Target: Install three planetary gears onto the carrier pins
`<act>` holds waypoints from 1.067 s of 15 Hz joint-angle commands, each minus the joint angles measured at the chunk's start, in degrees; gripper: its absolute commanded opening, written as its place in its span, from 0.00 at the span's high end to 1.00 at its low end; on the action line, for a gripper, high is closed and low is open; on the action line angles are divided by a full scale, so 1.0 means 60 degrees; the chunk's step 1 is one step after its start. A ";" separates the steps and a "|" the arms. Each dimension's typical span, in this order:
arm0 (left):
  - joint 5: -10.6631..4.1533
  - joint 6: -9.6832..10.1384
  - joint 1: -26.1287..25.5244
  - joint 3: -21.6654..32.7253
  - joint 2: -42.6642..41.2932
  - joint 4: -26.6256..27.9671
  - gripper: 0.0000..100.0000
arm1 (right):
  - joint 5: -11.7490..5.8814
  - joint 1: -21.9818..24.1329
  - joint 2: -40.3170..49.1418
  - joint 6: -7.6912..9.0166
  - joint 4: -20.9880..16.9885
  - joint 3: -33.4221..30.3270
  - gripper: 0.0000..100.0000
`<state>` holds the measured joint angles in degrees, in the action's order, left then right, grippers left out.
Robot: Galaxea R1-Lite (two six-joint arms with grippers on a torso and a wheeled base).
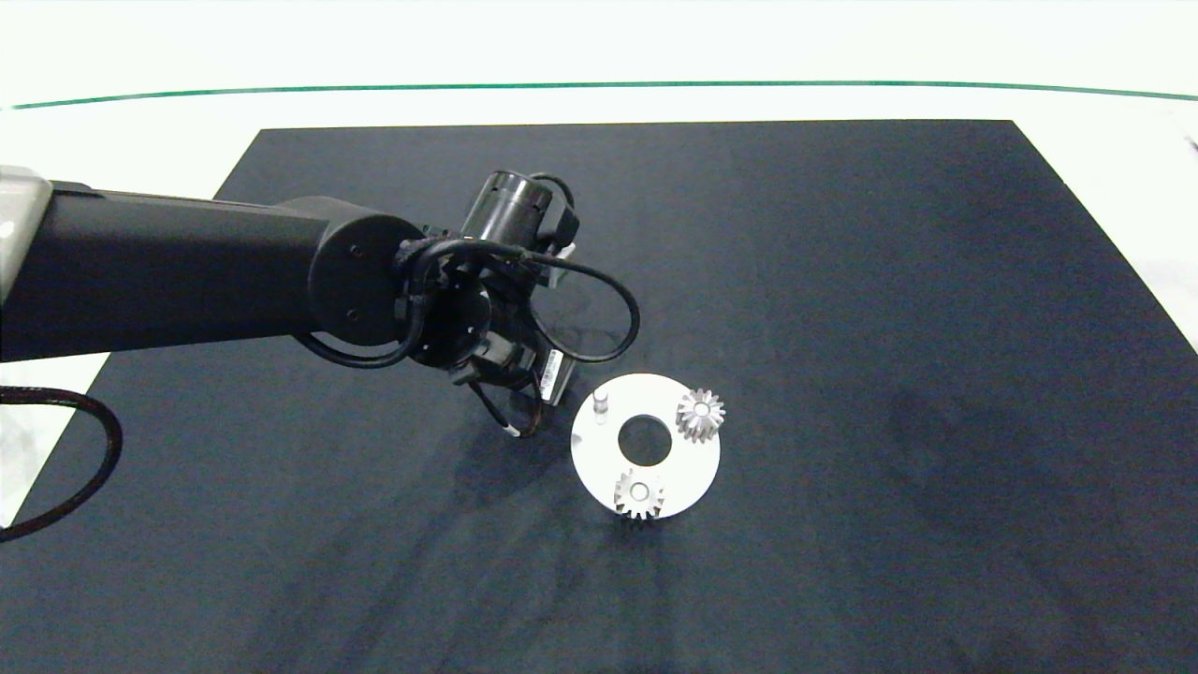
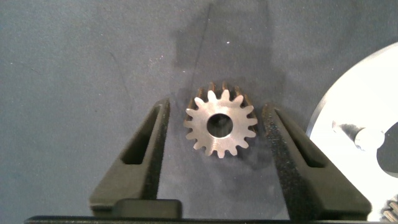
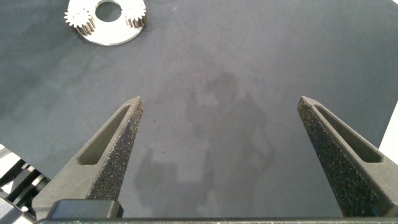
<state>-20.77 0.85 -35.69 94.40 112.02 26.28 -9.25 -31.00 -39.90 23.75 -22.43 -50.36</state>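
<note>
Silvery, the third planetary gear (image 2: pixel 220 125) lies flat on the dark mat (image 1: pixel 842 281), just left of the white carrier disc (image 1: pixel 646 459). Left gripper (image 2: pixel 214 155) is spread around it (not pinching). Two gears (image 1: pixel 700 413) sit on pins; one pin (image 1: pixel 600 403) is bare. Right gripper (image 3: pixel 221 155) is spread, away from the disc.
</note>
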 commanded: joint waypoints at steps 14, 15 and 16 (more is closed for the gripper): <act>-0.0053 0.0078 -0.0189 0.0057 -0.0140 0.0029 0.74 | -0.0011 -0.0004 -0.0030 0.0026 0.0003 0.0058 0.00; -0.0053 0.0048 -0.0321 0.0072 -0.0330 0.0029 0.77 | -0.0011 -0.0004 -0.0030 0.0026 0.0003 0.0058 0.00; -0.0053 0.0034 -0.0438 0.0086 -0.0418 0.0029 0.78 | -0.0011 -0.0004 -0.0030 0.0026 0.0003 0.0058 0.00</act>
<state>-20.99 1.15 -37.62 94.79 110.82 26.32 -9.25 -31.00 -40.02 23.75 -22.27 -50.03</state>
